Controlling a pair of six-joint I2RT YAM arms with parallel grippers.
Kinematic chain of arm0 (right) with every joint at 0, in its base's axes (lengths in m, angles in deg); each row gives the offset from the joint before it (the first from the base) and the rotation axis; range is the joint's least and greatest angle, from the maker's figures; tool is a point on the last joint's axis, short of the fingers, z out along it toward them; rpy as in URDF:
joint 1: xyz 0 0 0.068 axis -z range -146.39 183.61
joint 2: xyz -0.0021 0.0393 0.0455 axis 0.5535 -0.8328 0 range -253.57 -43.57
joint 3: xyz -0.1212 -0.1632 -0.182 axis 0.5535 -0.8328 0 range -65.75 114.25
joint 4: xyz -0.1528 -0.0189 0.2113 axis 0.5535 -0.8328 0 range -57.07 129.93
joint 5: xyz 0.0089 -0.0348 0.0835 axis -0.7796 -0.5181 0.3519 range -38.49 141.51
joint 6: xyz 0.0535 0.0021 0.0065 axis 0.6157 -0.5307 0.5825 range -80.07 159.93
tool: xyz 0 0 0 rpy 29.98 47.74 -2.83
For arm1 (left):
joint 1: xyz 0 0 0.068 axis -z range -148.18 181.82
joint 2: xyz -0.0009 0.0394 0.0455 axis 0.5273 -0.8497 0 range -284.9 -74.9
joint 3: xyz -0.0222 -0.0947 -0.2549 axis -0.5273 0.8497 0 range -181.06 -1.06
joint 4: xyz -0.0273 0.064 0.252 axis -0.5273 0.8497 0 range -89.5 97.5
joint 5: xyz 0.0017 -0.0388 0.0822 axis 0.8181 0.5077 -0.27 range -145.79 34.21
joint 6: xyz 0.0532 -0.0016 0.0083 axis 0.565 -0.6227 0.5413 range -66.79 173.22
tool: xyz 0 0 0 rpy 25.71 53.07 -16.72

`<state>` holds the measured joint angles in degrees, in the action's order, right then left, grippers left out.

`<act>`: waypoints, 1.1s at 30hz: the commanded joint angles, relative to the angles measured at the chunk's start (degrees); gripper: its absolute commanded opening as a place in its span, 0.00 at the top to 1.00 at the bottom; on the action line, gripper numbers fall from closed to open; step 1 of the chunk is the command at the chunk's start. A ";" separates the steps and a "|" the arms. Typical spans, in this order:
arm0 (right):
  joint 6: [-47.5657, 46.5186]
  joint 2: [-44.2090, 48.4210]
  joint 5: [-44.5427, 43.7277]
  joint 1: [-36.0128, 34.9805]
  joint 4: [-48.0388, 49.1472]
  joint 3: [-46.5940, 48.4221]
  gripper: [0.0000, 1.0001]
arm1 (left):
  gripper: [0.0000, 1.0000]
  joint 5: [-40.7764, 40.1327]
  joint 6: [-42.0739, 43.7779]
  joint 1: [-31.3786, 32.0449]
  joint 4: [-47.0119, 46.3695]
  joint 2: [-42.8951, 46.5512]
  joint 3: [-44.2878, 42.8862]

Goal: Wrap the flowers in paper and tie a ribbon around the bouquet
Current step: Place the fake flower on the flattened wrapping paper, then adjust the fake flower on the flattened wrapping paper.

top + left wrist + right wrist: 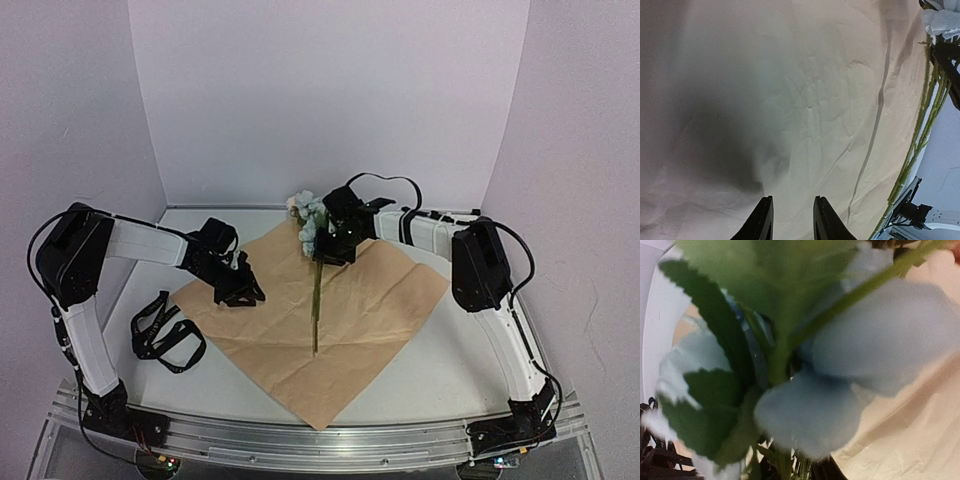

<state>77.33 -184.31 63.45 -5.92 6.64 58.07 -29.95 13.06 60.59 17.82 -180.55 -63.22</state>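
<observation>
The paper [375, 300] lies flat as a diamond in the middle of the table, tan face up. The flowers [308, 222] lie along its middle, with pale blue and cream blooms at the far corner and green stems [316, 310] running toward me. My right gripper [336, 248] hangs at the stems just below the blooms. In the right wrist view blurred blue blooms [810, 410] and leaves hide its jaws. My left gripper [238, 290] hovers low over the left part of the paper [805, 100], open, with nothing between its fingers [762, 220]. The black ribbon [165, 335] lies loose off the paper's left corner.
White walls close the table at the back and both sides. A metal rail [320, 440] runs along the near edge. The stems [920, 140] show at the right edge of the left wrist view.
</observation>
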 commanded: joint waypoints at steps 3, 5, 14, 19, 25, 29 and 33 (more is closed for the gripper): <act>1.29 2.06 0.28 0.06 1.92 -0.34 0.51 | 0.70 1.31 1.76 -1.81 -2.01 -1.22 1.03; 2.29 4.09 -0.29 0.03 0.78 -2.97 0.40 | 0.70 1.29 1.90 -1.84 -1.87 -1.32 0.90; 2.66 10.53 -3.17 -3.30 -11.06 -7.39 0.41 | 0.71 1.38 2.30 -1.88 -1.90 -2.03 1.14; -1.90 10.95 -6.85 -7.59 -13.46 -8.66 0.48 | 0.71 1.66 2.07 -1.88 -2.37 -2.35 1.49; -6.82 4.14 -7.82 -9.00 -13.67 -3.23 0.57 | 0.71 1.93 2.37 -1.88 -2.18 -2.91 1.59; -8.44 0.69 -10.55 -9.16 -13.66 -0.26 0.59 | 0.71 1.96 2.57 -1.88 -2.14 -2.76 1.91; -9.81 -0.73 -11.94 -9.21 -13.67 0.51 0.61 | 0.71 1.85 2.79 -1.88 -1.86 -2.63 1.73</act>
<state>70.50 -183.23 55.46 -15.50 -6.20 55.85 -28.25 14.43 58.78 16.45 -183.21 -61.76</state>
